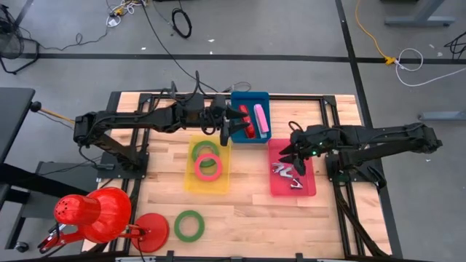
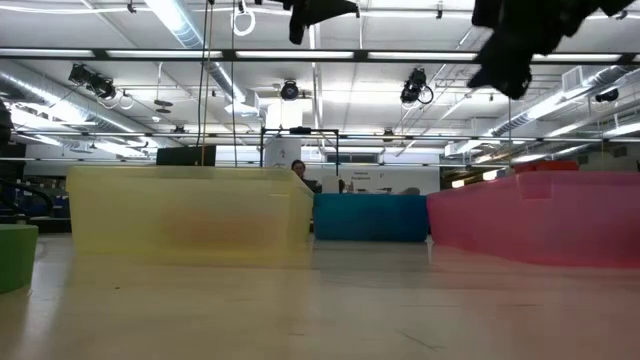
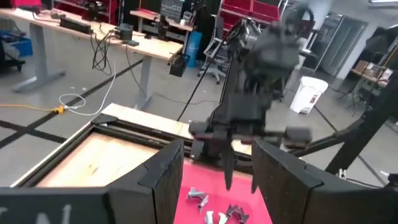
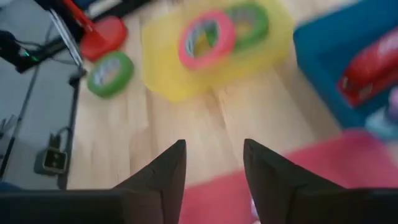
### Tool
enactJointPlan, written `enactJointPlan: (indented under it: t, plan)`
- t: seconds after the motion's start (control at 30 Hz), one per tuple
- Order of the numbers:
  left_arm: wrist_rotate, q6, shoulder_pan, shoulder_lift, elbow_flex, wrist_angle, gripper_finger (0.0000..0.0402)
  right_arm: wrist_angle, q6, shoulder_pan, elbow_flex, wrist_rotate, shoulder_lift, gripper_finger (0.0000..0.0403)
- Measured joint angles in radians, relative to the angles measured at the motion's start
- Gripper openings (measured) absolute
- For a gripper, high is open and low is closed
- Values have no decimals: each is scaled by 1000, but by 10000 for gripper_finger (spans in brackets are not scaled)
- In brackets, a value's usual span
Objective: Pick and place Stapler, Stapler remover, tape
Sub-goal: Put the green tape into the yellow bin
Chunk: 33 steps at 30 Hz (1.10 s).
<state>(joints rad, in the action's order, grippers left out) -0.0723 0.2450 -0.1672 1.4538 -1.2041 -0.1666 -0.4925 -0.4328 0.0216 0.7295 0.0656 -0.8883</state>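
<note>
Three bins | yellow bin (image 1: 188, 177): two tape rolls (image 1: 207, 161) | red bin (image 1: 309, 185): staple removers (image 1: 285, 174) | right pincer (image 1: 287, 154) open, empty | left pincer (image 1: 225, 129) open, empty

We see a wooden table (image 1: 247, 218) carrying a yellow bin (image 1: 191, 180), a blue bin (image 1: 251, 97) and a pink bin (image 1: 309, 185); at its near left corner stands a red cone-shaped object (image 1: 93, 213), perhaps a lamp

Bare wood: we see open table (image 1: 247, 211) in front of the bins.
Obstacles: yellow bin (image 1: 207, 164), blue bin (image 1: 250, 115) and pink bin (image 1: 293, 169) sit close together.
Corner: red cone (image 1: 93, 213), green tape roll (image 1: 189, 225).
</note>
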Motion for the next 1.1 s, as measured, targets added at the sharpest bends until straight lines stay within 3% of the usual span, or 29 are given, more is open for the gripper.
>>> enactJointPlan:
  t: [0.5,0.73,0.9,1.1]
  plan:
    - [1,-33,4,-51,-1,410,193,52,154,0,213,-119,0,162]
    - [1,-33,18,-51,-1,666,193,152,205,0,226,-128,0,162]
    - [-3,-28,52,-51,-1,759,193,153,213,0,226,-133,0,162]
    - [-104,-74,152,-51,-1,809,193,152,206,0,226,-132,0,162]
